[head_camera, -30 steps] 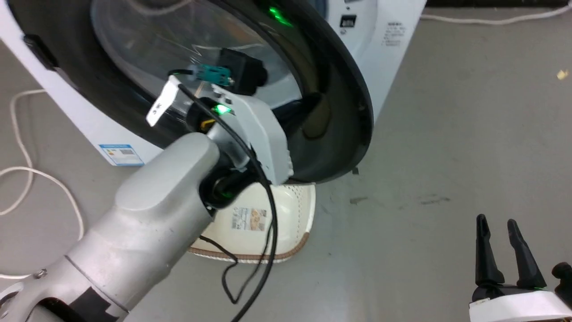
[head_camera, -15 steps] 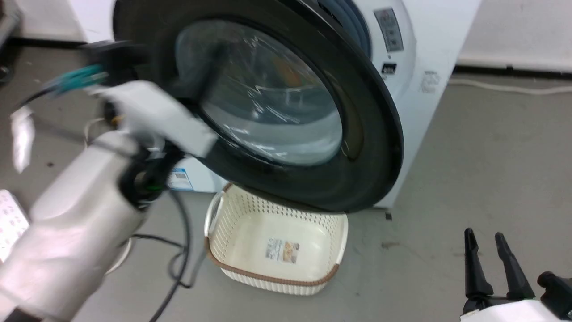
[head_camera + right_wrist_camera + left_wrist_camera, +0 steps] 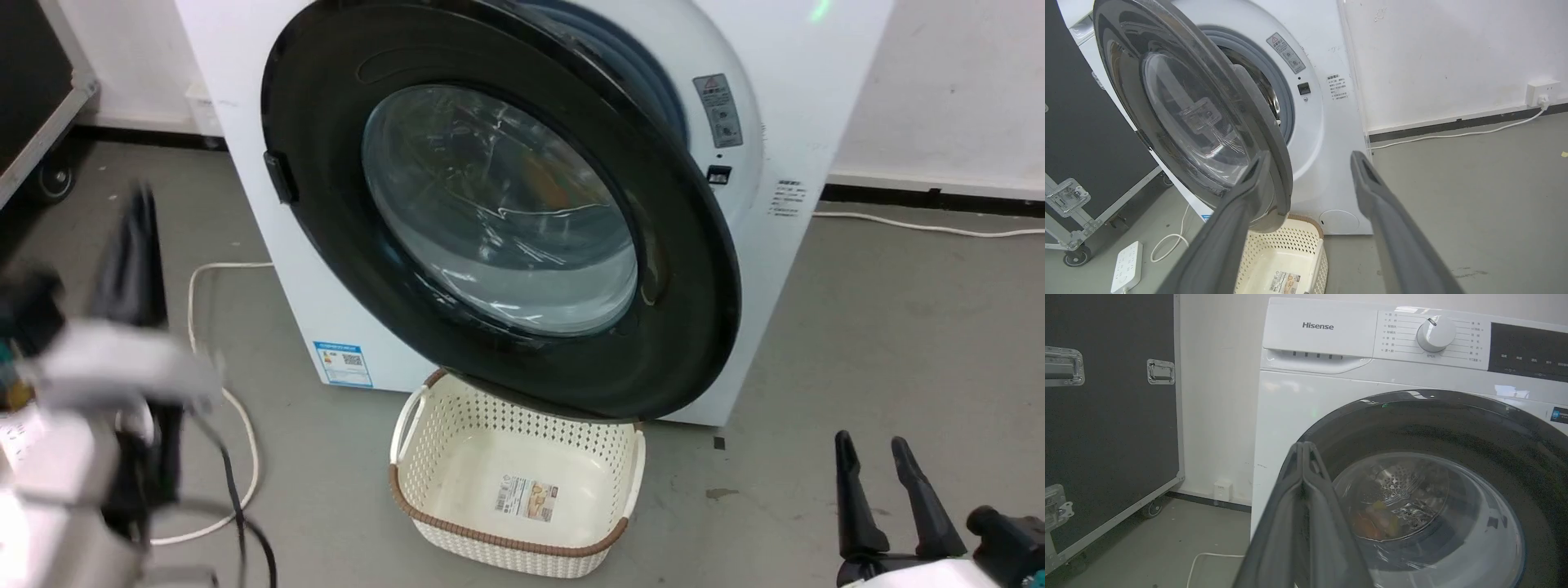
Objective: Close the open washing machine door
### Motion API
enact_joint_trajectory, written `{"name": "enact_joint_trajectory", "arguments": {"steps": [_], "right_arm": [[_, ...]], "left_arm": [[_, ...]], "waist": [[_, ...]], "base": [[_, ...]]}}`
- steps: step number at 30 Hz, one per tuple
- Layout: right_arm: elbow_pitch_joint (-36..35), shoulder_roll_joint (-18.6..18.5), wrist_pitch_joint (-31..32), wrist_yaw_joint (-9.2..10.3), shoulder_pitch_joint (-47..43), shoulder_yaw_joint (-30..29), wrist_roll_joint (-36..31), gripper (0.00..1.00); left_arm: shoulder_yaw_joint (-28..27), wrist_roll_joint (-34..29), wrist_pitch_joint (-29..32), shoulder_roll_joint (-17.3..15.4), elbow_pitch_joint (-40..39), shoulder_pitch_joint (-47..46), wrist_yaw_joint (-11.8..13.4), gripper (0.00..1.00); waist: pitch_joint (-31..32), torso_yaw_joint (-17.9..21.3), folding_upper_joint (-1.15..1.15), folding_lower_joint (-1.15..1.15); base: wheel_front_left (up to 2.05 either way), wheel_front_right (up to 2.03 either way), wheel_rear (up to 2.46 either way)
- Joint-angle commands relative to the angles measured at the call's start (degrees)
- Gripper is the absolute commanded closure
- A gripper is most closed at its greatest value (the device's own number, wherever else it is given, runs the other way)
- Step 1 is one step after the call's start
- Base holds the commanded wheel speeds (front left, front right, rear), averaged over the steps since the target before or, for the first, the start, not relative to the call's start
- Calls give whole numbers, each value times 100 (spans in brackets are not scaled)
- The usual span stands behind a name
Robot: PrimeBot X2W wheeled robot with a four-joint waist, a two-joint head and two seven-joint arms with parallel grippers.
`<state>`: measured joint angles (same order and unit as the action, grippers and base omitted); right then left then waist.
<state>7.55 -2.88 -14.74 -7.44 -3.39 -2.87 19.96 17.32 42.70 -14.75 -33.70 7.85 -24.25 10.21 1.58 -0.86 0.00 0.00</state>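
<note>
At the front of the white Hisense washing machine (image 3: 1298, 416), washing machine door (image 3: 498, 212) ajar: left edge close against the cabinet, right edge swung out toward the near side, grey rubber ring (image 3: 1285, 90) of the drum opening on show in the gap. Glossy black rim, bulging clear window, something orange and yellow dimly seen through the glass. Below the door, on the grey floor, a cream perforated laundry basket (image 3: 498, 543) with a brown rim.

At the near left, blurred, left gripper (image 3: 135, 237), well apart from the door; fingers pressed together to their tips, nothing between them. At the near right, right gripper (image 3: 869, 445), fingers spread in a V, nothing held, apart from door and basket.

Farther left, a black flight case (image 3: 1106, 416) and a white cable (image 3: 196, 286) looping over the floor.
</note>
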Motion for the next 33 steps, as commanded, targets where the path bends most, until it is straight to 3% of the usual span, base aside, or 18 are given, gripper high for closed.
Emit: {"name": "enact_joint_trajectory", "arguments": {"steps": [1,7,15,16,17,18,20,21,22,29,33], "right_arm": [[-25,1,-26,-5,-78,14,-26,0],[-41,1,-26,-5,-134,83,-219,0],[-12,1,-26,-5,-184,72,-671,0],[-12,1,-26,-5,-186,69,-704,0],[-10,1,-26,-5,-188,66,-719,0],[-3,1,-26,-5,-191,61,-725,0],[15,1,-25,-5,-187,43,-718,0],[21,1,-22,-5,-181,32,-711,60],[24,1,-17,-5,-175,23,-708,100],[-53,1,107,-5,-21,-7,-618,100],[-228,1,348,-5,327,365,-612,100]], "left_arm": [[-43,-54,-23,64,-42,148,26,100],[-250,-508,-24,364,-105,1148,-11,100],[-126,-704,-23,642,233,1794,-155,100],[-110,-674,-19,679,281,1831,-158,77],[-101,-637,-18,717,311,1860,-167,45],[-89,-601,-9,749,333,1885,-179,0],[-77,-571,-6,784,355,1921,-186,0],[-83,-552,-7,798,360,1934,-198,0],[-83,-540,-7,809,362,1943,-211,0],[-246,-678,-20,838,122,2036,-157,0],[-448,-861,-23,899,-142,2114,-152,0]], "waist": [[11,31,0,0],[23,172,0,0],[43,268,0,0],[45,269,0,0],[49,269,0,0],[52,268,0,0],[54,262,0,0],[50,256,0,0],[45,249,0,0],[7,197,0,0],[-71,162,0,0]], "base": [[0,0,0],[0,0,0],[0,0,0],[0,0,0],[0,0,0],[0,0,0],[0,0,0],[0,0,0],[0,0,0],[0,0,0],[0,0,0]]}}
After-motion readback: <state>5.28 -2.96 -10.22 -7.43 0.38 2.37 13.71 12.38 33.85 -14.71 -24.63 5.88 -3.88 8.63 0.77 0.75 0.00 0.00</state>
